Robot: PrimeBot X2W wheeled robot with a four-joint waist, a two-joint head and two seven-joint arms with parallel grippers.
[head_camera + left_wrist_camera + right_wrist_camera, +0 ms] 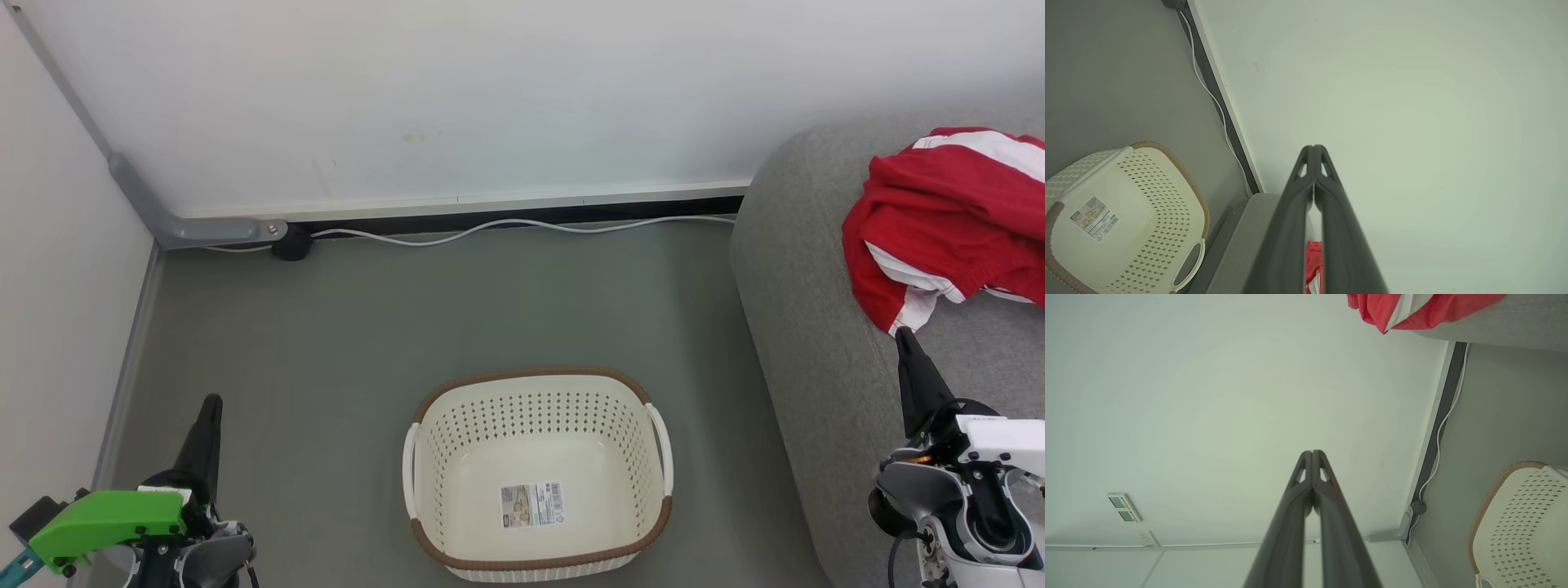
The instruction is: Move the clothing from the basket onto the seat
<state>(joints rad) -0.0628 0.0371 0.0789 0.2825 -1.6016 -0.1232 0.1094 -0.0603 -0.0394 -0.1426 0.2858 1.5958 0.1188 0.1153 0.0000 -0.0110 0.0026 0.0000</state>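
Note:
The red clothing (951, 216) with white stripes lies crumpled on the grey seat (808, 269) at the right; it also shows in the right wrist view (1412, 310) and as a sliver in the left wrist view (1314, 257). The cream basket (539, 474) with a brown rim stands on the floor, holding nothing but a paper sticker (532, 503). My left gripper (211, 402) is shut at the lower left, left of the basket. My right gripper (903, 333) is shut just below the clothing, over the seat, with nothing in it.
A white wall runs along the back, with a dark skirting and a white cable (506, 229) on the grey floor. A grey conduit (204, 231) ends at a black plug (291, 242) in the left corner. A side wall stands close on the left.

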